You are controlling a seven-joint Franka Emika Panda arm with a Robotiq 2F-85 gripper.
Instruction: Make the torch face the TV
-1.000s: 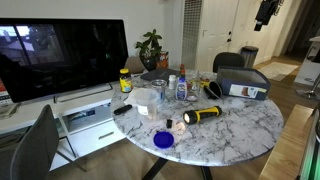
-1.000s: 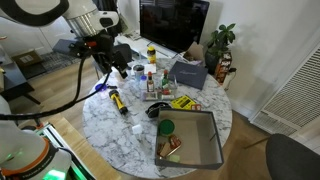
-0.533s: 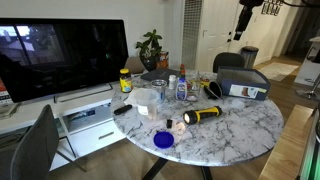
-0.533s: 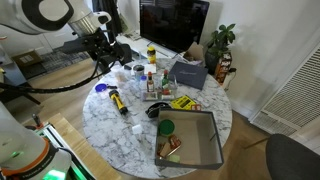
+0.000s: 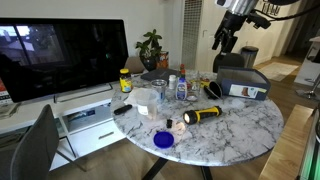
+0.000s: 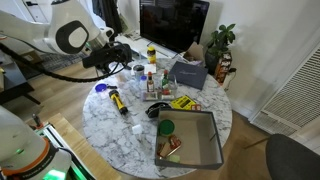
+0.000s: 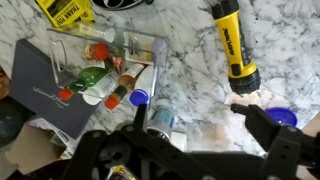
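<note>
Torch (image 5: pixel 203 116) flat on marble table (image 5: pixel 250 128) — pincer (image 5: pixel 222 40) aloft, released, empty.

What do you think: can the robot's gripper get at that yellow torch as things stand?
Probably yes. The torch lies by itself on the table with nothing over it, and the open gripper hovers above.
</note>
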